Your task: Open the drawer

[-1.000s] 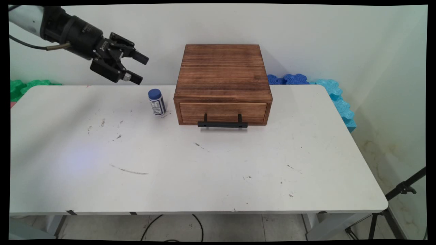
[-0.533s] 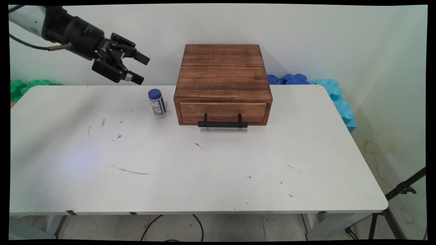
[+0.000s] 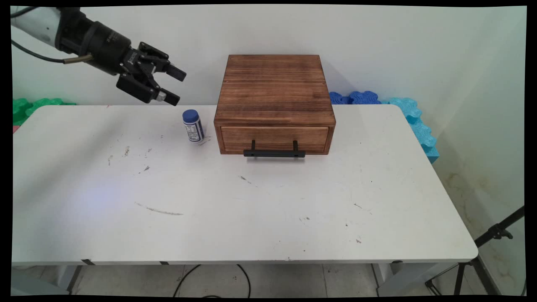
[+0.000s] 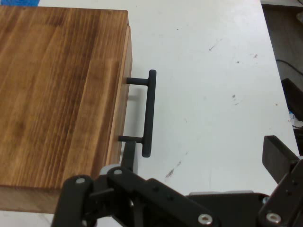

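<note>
- The white table (image 3: 251, 209) carried everything; its top was scuffed with small dark marks and smears.
- A wooden box (image 3: 274, 102) sat toward the far edge, around the middle, its drawer front facing the near side with a black handle (image 3: 274, 152) sticking out.
- A small bottle (image 3: 193, 126) with a blue cap stood upright just left of the box, close but apart from it.
- In the hand view, the box (image 4: 57, 99) and handle (image 4: 149, 113) lay on the same white top (image 4: 213, 94).
</note>
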